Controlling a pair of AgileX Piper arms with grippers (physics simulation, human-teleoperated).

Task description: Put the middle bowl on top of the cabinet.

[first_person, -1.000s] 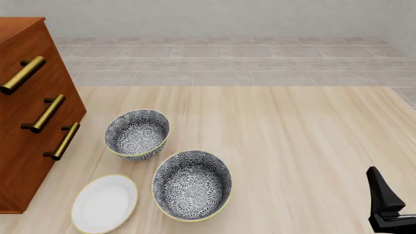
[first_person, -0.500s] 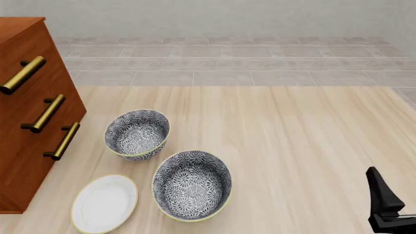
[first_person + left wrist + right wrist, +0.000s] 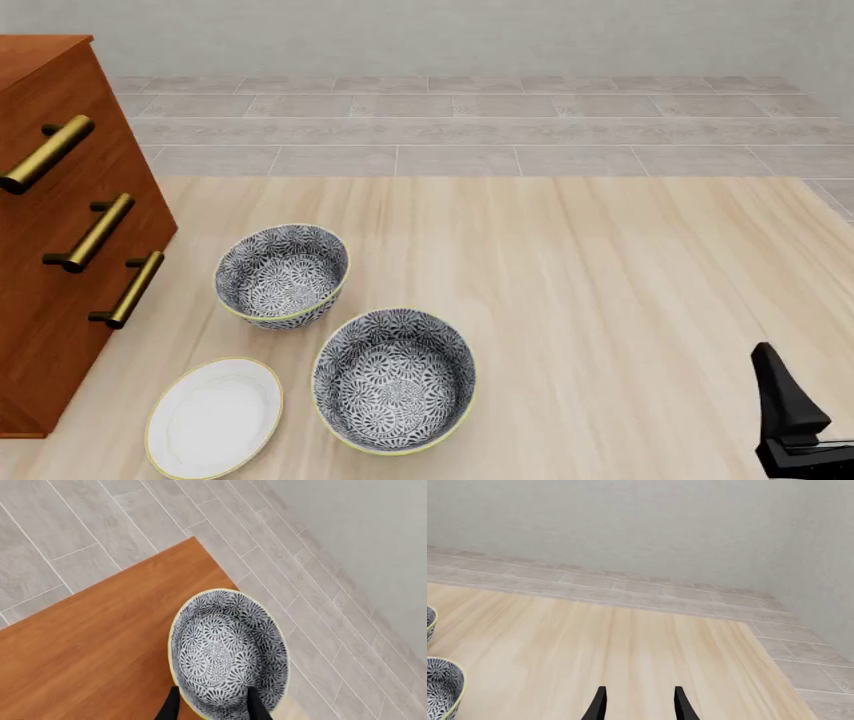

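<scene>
Pale wooden tabletop: right half open. Left side crowded by the tall reddish-brown wooden cabinet, two patterned grey-and-white bowls, and a flat white plate.

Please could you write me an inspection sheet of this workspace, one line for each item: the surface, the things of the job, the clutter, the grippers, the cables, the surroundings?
Surface: pale wooden table, right half bare.
Job's things: middle bowl over the cabinet top; whether it rests there cannot be told. Cabinet stands at the table's left.
Clutter: two patterned bowls, far bowl and near bowl, touching or nearly so; white plate left of the near one.
Grippers: left gripper has a finger either side of the middle bowl's rim; right gripper open, holding nothing.
Cables: nothing seen.
Surroundings: grey tiled floor, plain wall.
</scene>
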